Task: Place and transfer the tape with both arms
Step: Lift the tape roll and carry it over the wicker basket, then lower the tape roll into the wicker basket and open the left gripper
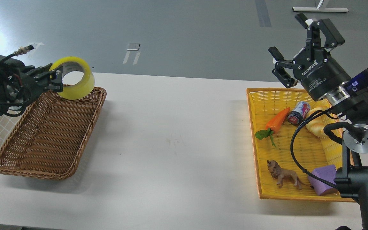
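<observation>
In the upper left of the frame, the left gripper is clamping the tape by its rim, holding it over the far end of the brown wicker basket on the white worktop. In the upper right, the right gripper, its body reading "ROBOTIQ", is hanging wide open and holding nothing above the yellow basket.

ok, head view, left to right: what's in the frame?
Left pincer holding the tape over the brown basket → bare table → yellow basket with carrot, can, lion, purple block → right pincer, open, above it.
</observation>
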Available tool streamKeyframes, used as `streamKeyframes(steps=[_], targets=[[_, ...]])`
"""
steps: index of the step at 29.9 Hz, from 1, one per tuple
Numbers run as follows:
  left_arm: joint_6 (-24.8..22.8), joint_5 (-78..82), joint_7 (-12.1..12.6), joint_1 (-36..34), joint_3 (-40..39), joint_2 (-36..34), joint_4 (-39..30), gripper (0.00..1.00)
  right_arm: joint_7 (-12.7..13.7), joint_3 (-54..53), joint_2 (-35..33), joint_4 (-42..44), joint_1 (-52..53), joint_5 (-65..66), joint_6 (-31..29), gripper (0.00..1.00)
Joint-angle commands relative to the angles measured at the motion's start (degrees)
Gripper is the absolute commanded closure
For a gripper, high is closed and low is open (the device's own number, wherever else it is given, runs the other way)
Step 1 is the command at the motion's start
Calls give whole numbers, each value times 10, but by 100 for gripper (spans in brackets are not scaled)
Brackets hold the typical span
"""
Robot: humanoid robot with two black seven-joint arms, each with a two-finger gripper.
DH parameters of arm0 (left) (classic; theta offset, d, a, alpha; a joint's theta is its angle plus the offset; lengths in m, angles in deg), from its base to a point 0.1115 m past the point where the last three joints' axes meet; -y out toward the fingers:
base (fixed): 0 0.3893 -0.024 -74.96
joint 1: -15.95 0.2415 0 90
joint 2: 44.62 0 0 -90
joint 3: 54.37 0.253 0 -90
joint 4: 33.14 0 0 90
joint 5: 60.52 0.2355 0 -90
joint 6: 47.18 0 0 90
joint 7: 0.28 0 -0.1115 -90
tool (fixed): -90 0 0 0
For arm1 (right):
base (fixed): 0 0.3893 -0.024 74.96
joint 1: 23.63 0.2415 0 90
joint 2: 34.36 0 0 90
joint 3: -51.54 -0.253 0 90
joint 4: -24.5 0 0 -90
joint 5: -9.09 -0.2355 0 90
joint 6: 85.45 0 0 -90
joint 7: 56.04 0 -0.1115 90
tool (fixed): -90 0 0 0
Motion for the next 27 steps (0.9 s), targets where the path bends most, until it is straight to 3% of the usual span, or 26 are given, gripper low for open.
streamKeyframes(steps=[1,4,15,19,24,27], targets=[[24,0,-7,23,1,-2,25,100,0,7,0,-2,-6,0,0,1],[34,-1,-31,44,0,-3,38,100,0,8,0,-2,-8,0,0,1],[58,-12,-49,101,2,0,62,100,0,10,0,-2,-14,0,0,1],[72,-11,-53,111,4,6,106,100,0,10,0,-2,-15,0,0,1],[89,-12,-97,124,3,21,144,100,0,10,0,-2,-20,0,0,1],[92,-12,-100,130,3,27,147,100,0,10,0,-3,-21,0,0,1]])
